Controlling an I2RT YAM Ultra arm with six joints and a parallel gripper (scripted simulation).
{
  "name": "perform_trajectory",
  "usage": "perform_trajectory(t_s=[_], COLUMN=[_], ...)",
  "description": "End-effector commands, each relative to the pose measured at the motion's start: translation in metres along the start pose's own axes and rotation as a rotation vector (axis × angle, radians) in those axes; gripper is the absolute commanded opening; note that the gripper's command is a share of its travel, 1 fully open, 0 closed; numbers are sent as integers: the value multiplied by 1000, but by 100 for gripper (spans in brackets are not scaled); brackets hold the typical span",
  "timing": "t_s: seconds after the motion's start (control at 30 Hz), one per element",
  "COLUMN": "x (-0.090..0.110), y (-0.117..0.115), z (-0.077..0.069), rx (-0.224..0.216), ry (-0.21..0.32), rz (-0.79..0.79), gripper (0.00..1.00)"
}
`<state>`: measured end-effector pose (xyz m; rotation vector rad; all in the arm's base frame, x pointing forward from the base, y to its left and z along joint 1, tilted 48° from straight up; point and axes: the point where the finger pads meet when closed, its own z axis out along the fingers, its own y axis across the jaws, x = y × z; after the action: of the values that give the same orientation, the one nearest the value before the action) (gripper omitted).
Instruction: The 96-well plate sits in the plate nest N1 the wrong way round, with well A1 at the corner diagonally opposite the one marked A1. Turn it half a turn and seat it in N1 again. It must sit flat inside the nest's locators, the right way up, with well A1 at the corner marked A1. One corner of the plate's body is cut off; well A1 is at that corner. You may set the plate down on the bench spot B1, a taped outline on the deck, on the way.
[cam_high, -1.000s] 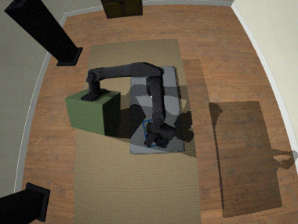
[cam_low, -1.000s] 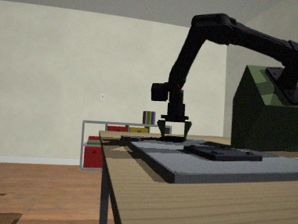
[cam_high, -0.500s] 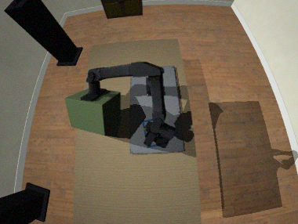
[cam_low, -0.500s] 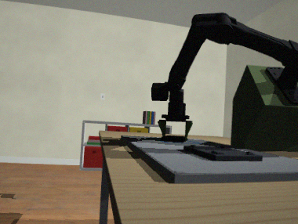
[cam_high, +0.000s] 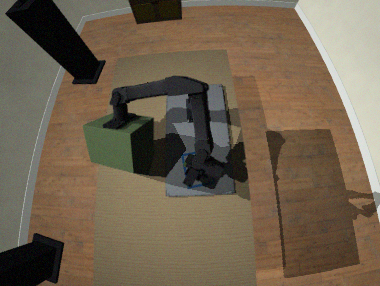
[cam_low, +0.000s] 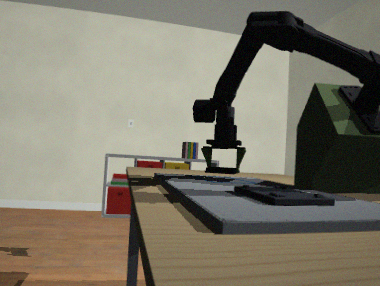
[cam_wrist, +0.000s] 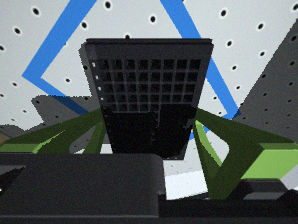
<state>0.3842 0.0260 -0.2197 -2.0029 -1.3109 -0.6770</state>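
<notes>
The gripper (cam_wrist: 150, 132) is standing wide and is clamping the 96-well plate (cam_wrist: 147, 95) across its sides, one green finger (cam_wrist: 75, 131) pressing on each flank. The plate, black with a grid of square wells, is lying right way up over the blue taped outline B1 (cam_wrist: 50, 55) on the grey perforated deck (cam_wrist: 250, 30); whether it is touching the deck or hanging just above it cannot be told from the wrist view. In the exterior view the gripper (cam_low: 223, 161) is pointing straight down at the far end of the deck (cam_low: 280, 212), with the plate (cam_low: 222, 170) showing as a thin dark slab between the fingertips, close to the surface. The plate nest N1 (cam_low: 285, 195), a low black frame, is sitting nearer the camera on the same deck, well apart from the gripper. The deck is resting on a wooden table (cam_low: 210, 255). The arm (cam_high: 200, 120) is reaching from a green pedestal (cam_high: 112, 145) out over the deck. A shelf unit (cam_low: 106, 180) holding red and yellow boxes is standing by the far wall.
</notes>
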Motion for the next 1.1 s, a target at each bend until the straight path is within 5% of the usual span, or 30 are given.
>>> perform_trajectory(t_s=[0.0, 1.07], x=[-3, -3], y=[8, 7], z=[-21, -63], rx=[-31, -32], ry=[-4, -4], rz=[4, 4], gripper=[0, 0])
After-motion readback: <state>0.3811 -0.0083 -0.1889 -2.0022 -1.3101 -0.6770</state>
